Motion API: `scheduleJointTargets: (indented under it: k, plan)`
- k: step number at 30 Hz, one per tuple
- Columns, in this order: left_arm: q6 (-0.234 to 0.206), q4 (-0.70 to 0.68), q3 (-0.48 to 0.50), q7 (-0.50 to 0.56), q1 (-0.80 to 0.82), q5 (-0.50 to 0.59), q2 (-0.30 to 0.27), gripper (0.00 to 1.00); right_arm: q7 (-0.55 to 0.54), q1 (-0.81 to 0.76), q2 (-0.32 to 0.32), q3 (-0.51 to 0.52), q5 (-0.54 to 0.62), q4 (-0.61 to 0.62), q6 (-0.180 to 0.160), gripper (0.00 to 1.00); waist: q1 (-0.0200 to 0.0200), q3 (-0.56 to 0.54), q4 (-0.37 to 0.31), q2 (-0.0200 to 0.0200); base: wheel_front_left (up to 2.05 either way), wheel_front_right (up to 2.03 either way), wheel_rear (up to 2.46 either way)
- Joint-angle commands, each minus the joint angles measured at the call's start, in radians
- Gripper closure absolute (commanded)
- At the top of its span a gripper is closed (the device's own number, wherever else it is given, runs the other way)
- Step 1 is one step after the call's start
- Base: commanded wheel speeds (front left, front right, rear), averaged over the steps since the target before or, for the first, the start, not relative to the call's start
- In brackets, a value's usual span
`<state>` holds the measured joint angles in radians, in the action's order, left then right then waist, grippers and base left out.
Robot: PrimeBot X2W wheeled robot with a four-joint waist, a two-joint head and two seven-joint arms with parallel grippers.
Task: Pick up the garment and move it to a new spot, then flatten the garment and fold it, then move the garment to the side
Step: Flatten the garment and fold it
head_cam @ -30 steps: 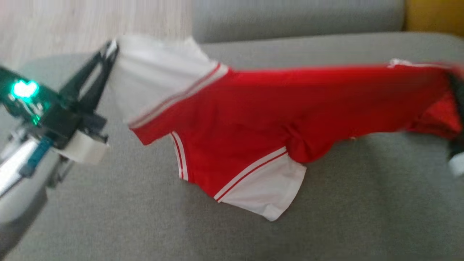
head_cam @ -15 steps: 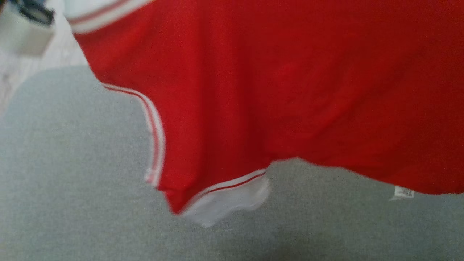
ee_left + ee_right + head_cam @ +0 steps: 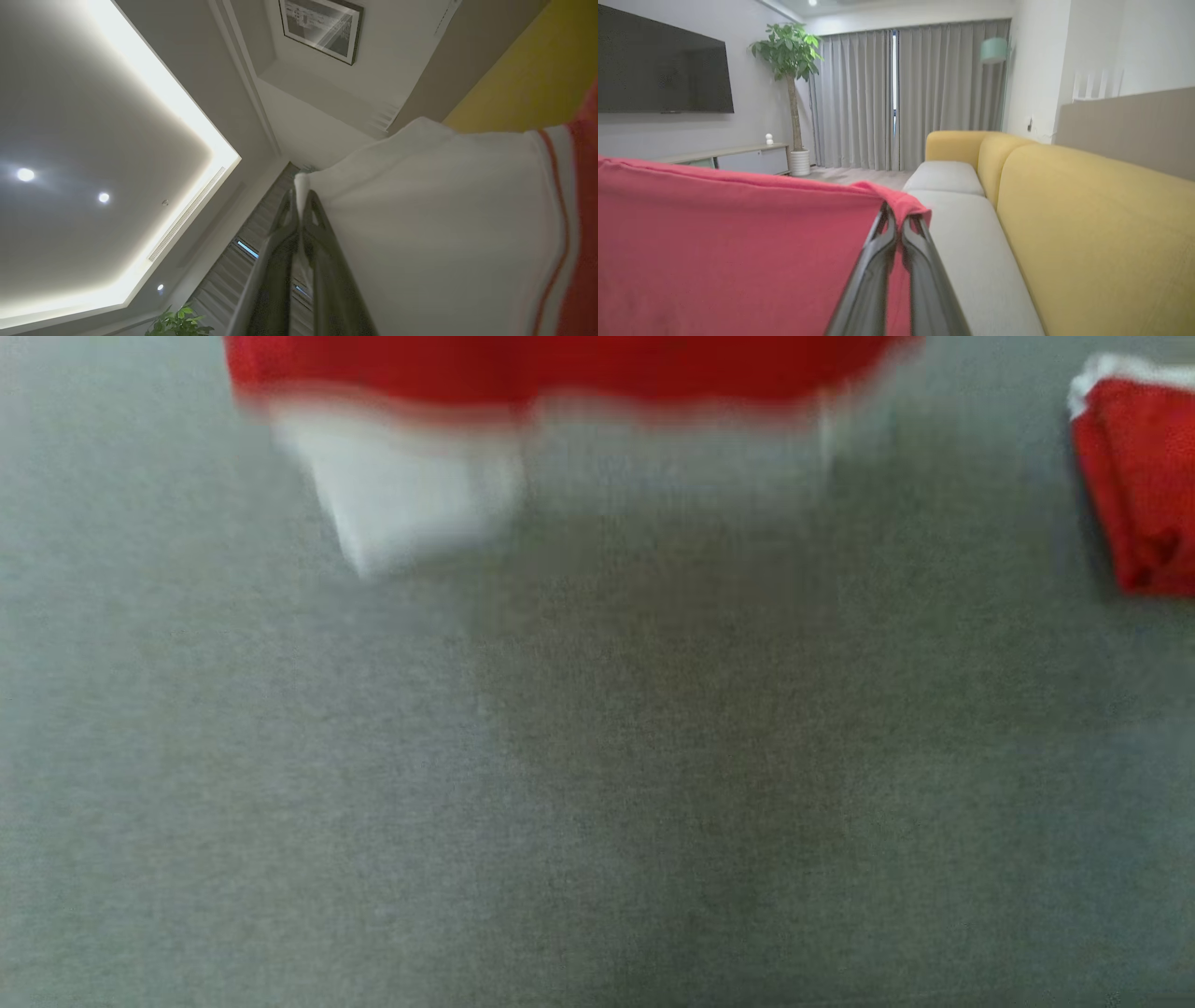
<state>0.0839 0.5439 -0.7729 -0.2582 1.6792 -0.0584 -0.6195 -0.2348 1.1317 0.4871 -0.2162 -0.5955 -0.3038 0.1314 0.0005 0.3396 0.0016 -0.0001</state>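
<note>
Twice clamps the garment (image 3: 560, 359) mid-frame: by white sleeve (image 3: 420, 224) between left fingers (image 3: 279, 247), by red edge (image 3: 738, 233) between right fingers (image 3: 877, 266); blurs across head view's top.

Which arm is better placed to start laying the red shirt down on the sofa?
Probably right. The right gripper, shut on the red shirt, points level along the grey seat; the left gripper pinches a white sleeve but points at the ceiling.

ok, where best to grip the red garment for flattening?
Grip the garment at its opposite ends, from the outer sides, as now: left gripper shut on the white sleeve edge, right gripper on the red corner. It hangs spread above the grey cushion.
</note>
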Motion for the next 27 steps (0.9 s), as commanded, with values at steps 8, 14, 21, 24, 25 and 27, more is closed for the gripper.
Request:
scheduleJointTargets:
  k: [8,14,21,24,25,27]
  plan:
    - [-0.016,-0.135,0.074,-0.003,0.002,-0.028,-0.034,1.0,0.142,0.113,0.032,-0.077,0.019,-0.12,-0.001,1.0,-0.0005,0.16,0.02,0.0001,0.0,0.0,0.0]
    - [-0.001,-0.201,0.078,-0.003,-0.191,-0.082,-0.072,1.0,0.195,0.058,0.036,-0.132,-0.011,-0.211,-0.001,1.0,-0.0005,0.18,0.041,0.0001,0.0,0.0,0.0]
    - [-0.049,-0.376,0.119,-0.003,-0.573,-0.144,-0.14,1.0,0.273,-0.126,0.053,-0.183,-0.086,-0.292,-0.001,1.0,-0.0005,0.111,0.056,0.0001,0.0,0.0,0.0]
    - [-0.071,-0.471,0.131,-0.003,-0.757,-0.172,-0.163,1.0,0.296,-0.234,0.074,-0.198,-0.127,-0.281,-0.001,1.0,-0.0005,0.054,0.054,0.0001,0.0,0.0,0.0]
    - [-0.074,-0.499,0.131,-0.003,-0.819,-0.181,-0.173,1.0,0.298,-0.273,0.082,-0.203,-0.141,-0.272,-0.001,1.0,-0.0005,0.036,0.054,0.0001,0.0,0.0,0.0]
    - [-0.08,-0.546,0.121,-0.004,-0.941,-0.194,-0.19,1.0,0.298,-0.354,0.098,-0.211,-0.164,-0.246,-0.001,1.0,-0.0005,-0.001,0.053,0.0001,0.0,0.0,0.0]
